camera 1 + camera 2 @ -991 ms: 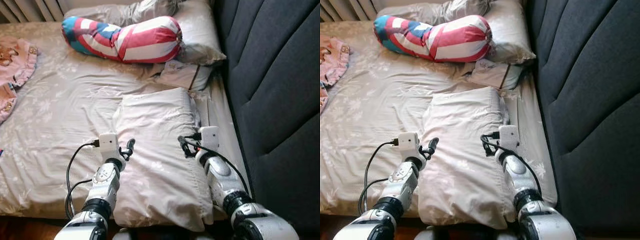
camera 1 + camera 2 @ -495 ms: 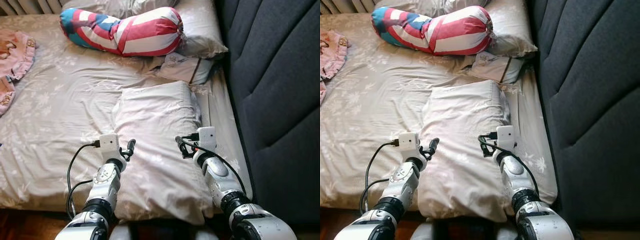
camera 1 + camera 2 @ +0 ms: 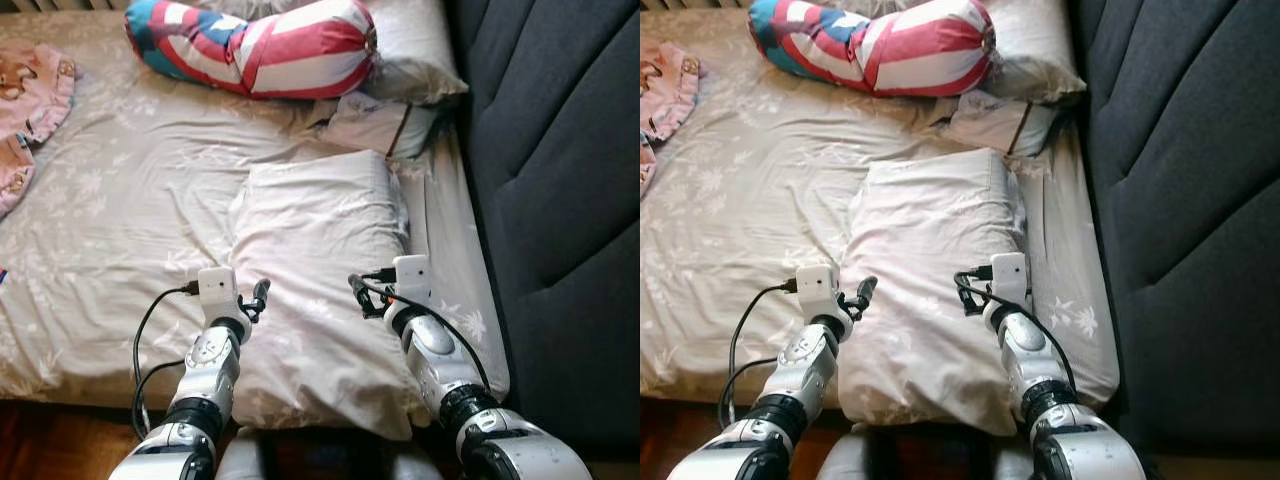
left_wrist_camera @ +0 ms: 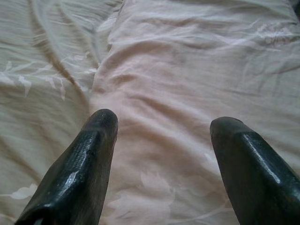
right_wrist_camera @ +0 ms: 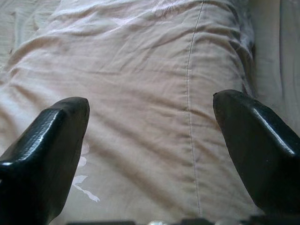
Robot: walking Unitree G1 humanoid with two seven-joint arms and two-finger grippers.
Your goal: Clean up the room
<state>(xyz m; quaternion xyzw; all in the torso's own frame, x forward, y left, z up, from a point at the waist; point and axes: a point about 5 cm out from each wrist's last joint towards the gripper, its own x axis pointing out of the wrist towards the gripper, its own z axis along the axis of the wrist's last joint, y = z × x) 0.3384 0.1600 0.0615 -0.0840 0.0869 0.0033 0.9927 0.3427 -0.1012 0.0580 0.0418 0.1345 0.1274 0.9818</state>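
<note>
Pincers, left (image 3: 258,297) and right (image 3: 358,292), both hang released over the pale pillow (image 3: 318,270) lying on the bed's (image 3: 120,210) 3 o'clock side; clenching now risks pinching only loose fabric.

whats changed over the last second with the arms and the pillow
Hardly anything. The whole view has shifted a little, so the camera moved, not the bedding. Both grippers, left gripper and right gripper, stay open over the near end of the pale pillow, gripping nothing. The striped bolster lies where it was on the bed.
</note>
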